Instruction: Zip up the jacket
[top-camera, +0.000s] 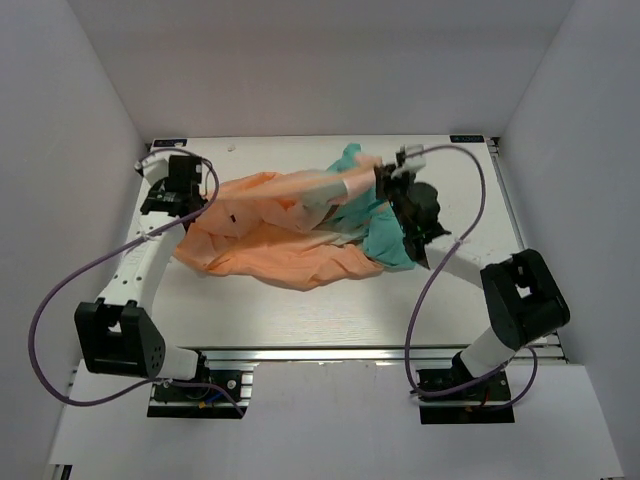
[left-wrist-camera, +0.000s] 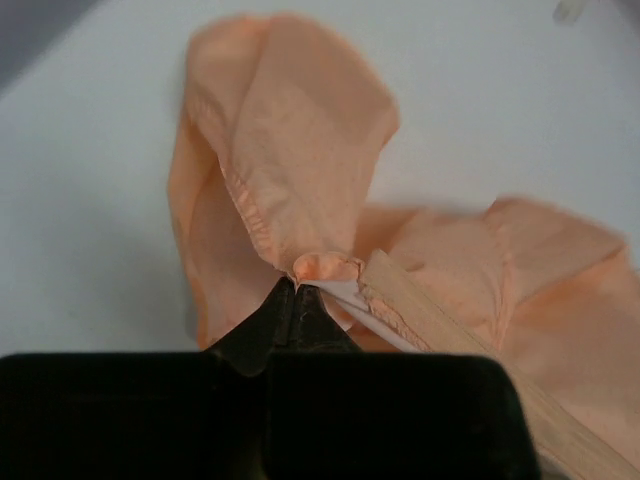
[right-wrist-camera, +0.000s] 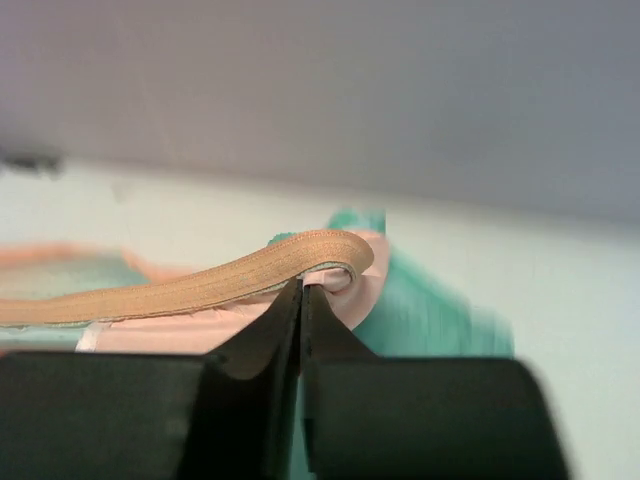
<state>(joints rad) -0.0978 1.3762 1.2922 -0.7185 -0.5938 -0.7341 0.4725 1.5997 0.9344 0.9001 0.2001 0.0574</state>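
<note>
The jacket (top-camera: 270, 235) lies crumpled mid-table, peach-orange on the left and teal-green on the right. My left gripper (top-camera: 197, 208) sits at its left end. In the left wrist view that gripper (left-wrist-camera: 298, 283) is shut on a bunched fold of peach fabric (left-wrist-camera: 290, 150), with the tan zipper band (left-wrist-camera: 440, 325) running off to the lower right. My right gripper (top-camera: 383, 178) holds a peach edge raised off the table. In the right wrist view it (right-wrist-camera: 302, 286) is shut on the jacket's edge just under the curled zipper band (right-wrist-camera: 250, 270), beside teal cloth (right-wrist-camera: 420, 310).
The white table (top-camera: 300, 310) is boxed in by white walls at the left, back and right. Purple cables (top-camera: 440, 260) loop from both arms. A small white bit (left-wrist-camera: 568, 10) lies on the table far from the jacket.
</note>
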